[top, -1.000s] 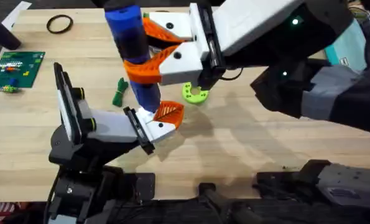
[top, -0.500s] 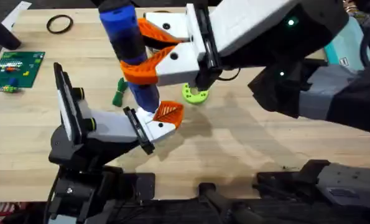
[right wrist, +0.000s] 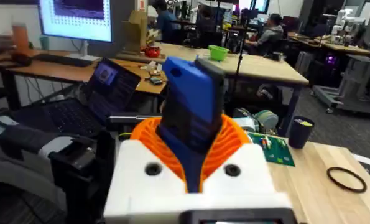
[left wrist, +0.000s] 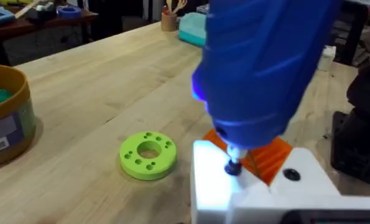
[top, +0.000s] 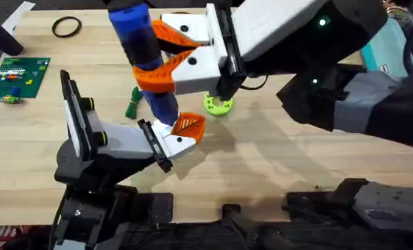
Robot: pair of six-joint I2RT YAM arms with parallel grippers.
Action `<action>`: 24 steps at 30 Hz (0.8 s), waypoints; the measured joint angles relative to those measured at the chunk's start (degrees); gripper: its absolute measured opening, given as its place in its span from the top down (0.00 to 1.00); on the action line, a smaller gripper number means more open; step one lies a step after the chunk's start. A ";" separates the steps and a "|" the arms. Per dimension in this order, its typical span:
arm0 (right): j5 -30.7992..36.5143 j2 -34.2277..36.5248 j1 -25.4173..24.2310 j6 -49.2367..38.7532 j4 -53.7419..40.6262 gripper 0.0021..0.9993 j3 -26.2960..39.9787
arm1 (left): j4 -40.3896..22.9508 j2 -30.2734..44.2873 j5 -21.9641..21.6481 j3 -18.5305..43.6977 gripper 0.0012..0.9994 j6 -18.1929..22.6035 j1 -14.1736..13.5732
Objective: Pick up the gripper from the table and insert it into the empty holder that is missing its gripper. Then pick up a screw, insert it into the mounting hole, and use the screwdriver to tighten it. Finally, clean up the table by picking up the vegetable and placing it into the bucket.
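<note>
Blue screwdriver (top: 145, 59) is standing nearly upright over the table's (top: 275, 160) middle, tip down, w/ the right gripper (top: 166, 57) clamping its orange fingers (top: 166, 72) round the handle. In the left wrist view its bit is pressing on a small dark screw (left wrist: 233, 167) set in the white top of the holder (left wrist: 259, 190). The holder (top: 170, 144) is sitting at the end of the left arm, just near of the screwdriver's lower end, and the ribbed orange gripper (top: 189, 126) piece is already seated in it, poking out to the right. Left gripper: can't tell how its fingers are standing.

Dark green vegetable (top: 134, 102) is lying on the wood just left of the screwdriver, apart from it. Lime-green ring (top: 218, 104) is lying to the right, approx. under the right arm's wrist. Far left: a green circuit board (top: 17, 76) and a black ring (top: 66, 27). Left wrist view is also catching a tan bucket (left wrist: 4, 118) beside the lime ring (left wrist: 148, 154).
</note>
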 joint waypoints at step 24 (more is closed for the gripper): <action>0.43 0.23 0.51 0.28 -0.16 0.95 0.13 | 0.00 0.00 0.02 0.00 0.99 -0.07 0.00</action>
